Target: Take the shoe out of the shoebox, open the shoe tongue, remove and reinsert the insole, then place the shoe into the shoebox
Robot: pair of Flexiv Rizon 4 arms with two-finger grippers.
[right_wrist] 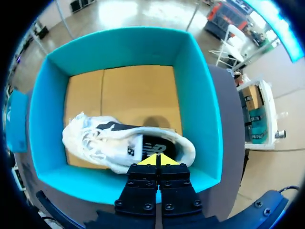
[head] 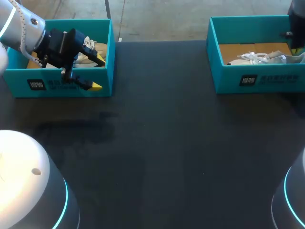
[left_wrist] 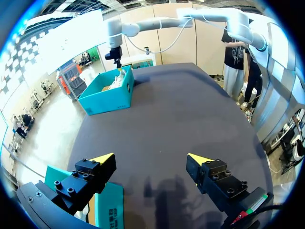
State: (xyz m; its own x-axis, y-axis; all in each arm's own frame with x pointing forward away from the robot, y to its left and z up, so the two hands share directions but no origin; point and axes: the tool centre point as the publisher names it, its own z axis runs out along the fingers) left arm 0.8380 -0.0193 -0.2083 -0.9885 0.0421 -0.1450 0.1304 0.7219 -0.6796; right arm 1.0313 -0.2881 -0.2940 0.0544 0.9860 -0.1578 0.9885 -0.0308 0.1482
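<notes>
Hanging over the shoe [right_wrist: 107,143], right fingers [right_wrist: 148,161] touch; head view hides this.

**Black tabletop, two teal boxes**

The wide, matte black table [head: 157,143] carries two open-topped teal cardboard shoeboxes. They stand well apart, both toward its far edge. The left shoebox [head: 71,88] sits under the left claw [head: 98,73], whose yellow tips show against the box's right end. The front wall of this box bears a dark label. In the left wrist view one corner of this box lies just under one finger, and bare dark tabletop stretches ahead of the claw to the other box. The right shoebox [head: 259,78] sits directly beneath the right claw [right_wrist: 157,160]. Its brown cardboard floor lies ahead of the tips, and a strip of tabletop runs beside its wall.
</notes>
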